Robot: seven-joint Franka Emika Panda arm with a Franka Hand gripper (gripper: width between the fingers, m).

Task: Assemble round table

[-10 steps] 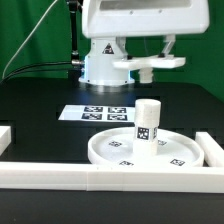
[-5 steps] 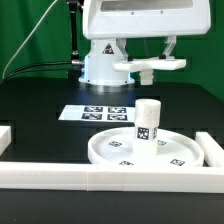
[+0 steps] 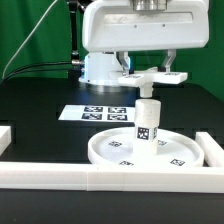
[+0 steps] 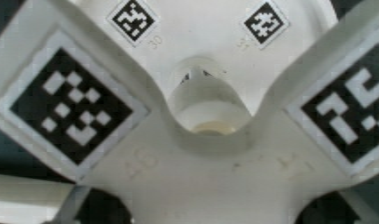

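Green curtain behind a black table (image 3: 40, 110). Near its front edge, behind a white rail (image 3: 110, 178), lies the disc (image 3: 100, 152), with the leg (image 3: 148, 122) upright at its middle. The gripper (image 3: 150, 66) clamps the foot (image 3: 150, 77) right over the leg's top; contact is unclear. Black-white square tags mark each part. The marker board (image 3: 100, 113) lies mid-table.

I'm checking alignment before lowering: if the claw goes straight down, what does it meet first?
Most likely the upright leg on the disc: the foot piece held in the claw hangs right above the leg's top, though depth alignment is unclear.
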